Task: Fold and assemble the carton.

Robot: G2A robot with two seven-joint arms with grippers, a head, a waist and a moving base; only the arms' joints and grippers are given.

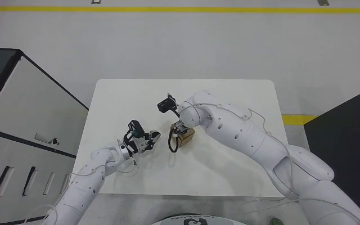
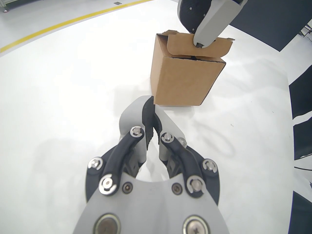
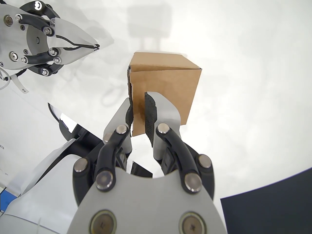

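A small brown carton (image 2: 185, 79) stands upright near the middle of the white table (image 1: 236, 169). Its top flaps are partly folded, and one curved flap (image 2: 197, 47) still stands raised. My right gripper (image 3: 139, 108) comes down from above and is part open around the carton's top edge, with cardboard between its pads. The same gripper (image 2: 198, 44) is seen part open around the raised flap in the left wrist view. My left gripper (image 2: 152, 115) rests low on the table just beside the carton's base, shut and holding nothing. From above, the left gripper (image 1: 153, 137) lies left of the carton (image 1: 187, 135).
A dark cabinet (image 1: 22, 95) stands past the table's left side and a dark panel (image 1: 337, 129) past its right side. The bare tabletop stretches toward the far edge and to the right of the carton.
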